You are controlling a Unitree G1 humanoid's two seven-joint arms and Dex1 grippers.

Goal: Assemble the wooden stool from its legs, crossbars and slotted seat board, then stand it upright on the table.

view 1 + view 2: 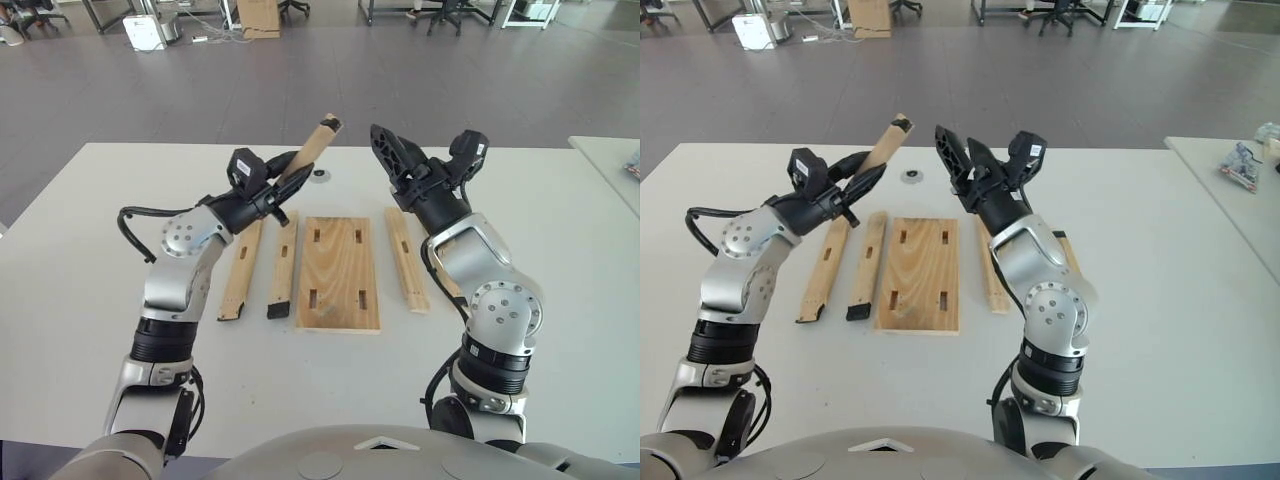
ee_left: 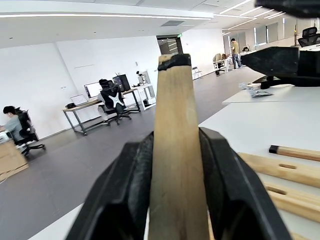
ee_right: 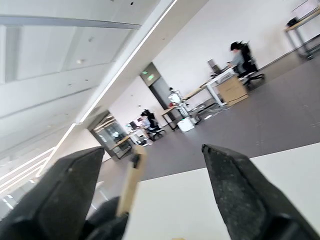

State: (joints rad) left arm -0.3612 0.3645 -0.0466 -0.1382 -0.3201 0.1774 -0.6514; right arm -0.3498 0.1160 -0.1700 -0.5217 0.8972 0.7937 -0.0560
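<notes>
Pinching the leg (image 1: 313, 147), the left jaws aim its long axis up toward the spread right jaws nearby.

The seat board (image 1: 338, 275) is honey-toned wood with lengthwise grain and four dark slots. The raised leg (image 1: 312, 150) is pale wood with a black-capped tip. The two flat legs (image 1: 240, 270) are pale wood with black ends. The crossbar (image 1: 407, 258) is pale wood with small dark slots. The table (image 1: 100, 200) is plain white. The left gripper (image 1: 285, 183) and right gripper (image 1: 955, 138) are black, on silver-grey arms (image 1: 185, 265). The floor (image 1: 450, 80) is grey.
</notes>
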